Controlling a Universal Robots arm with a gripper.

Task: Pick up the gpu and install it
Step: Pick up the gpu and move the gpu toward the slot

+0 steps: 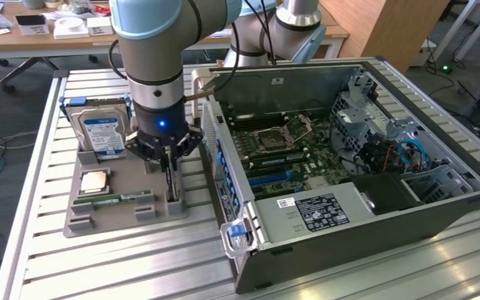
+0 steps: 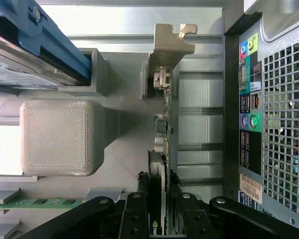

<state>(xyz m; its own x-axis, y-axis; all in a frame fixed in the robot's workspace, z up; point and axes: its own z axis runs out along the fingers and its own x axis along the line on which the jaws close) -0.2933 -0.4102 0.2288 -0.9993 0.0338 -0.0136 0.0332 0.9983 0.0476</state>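
One arm point(image 1: 160, 62) reaches straight down over a grey holder point(image 1: 115, 220) on the slatted metal surface point(image 1: 98, 269), and its jaws are closed on the gpu point(image 2: 164, 149), with a black finger against each face of the thin card. The gpu stands on edge along the side of the holder nearest the open computer case point(image 1: 349, 231), its silver bracket point(image 2: 168, 45) at the end away from the jaws. Elsewhere in the same holder, farther from the case, sit a blue-labelled hard drive point(image 1: 100, 132), a processor point(image 1: 95, 181) and a green RAM stick point(image 1: 117, 200).
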